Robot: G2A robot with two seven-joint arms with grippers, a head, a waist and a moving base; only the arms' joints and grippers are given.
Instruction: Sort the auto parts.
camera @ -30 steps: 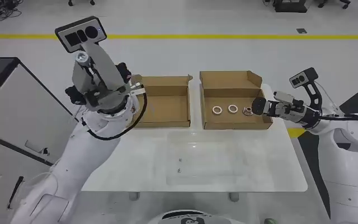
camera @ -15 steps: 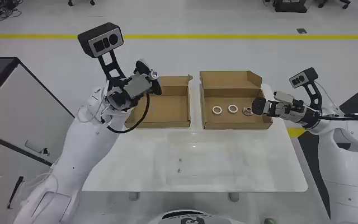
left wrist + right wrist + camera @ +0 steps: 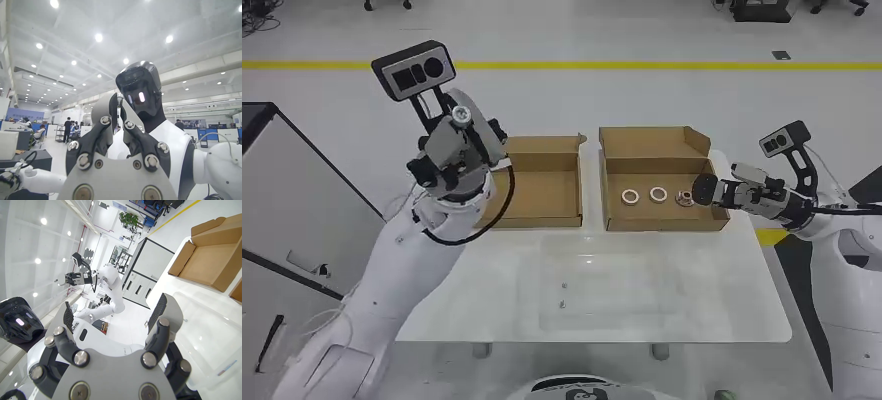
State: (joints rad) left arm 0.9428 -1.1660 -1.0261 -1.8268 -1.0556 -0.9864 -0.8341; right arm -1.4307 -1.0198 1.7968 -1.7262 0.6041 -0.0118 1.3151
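Small ridged metal part (image 3: 119, 100) pinched in left pincer (image 3: 118, 106).

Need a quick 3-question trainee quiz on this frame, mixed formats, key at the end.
1. How many ring-shaped parts lie in the cardboard box beside the right gripper?
2. True or false: the right gripper's jaws stand open with nothing between them.
3. The left gripper pinches: A) a ring, B) a small coiled part, C) nothing.
Key: 1 three; 2 true; 3 B.
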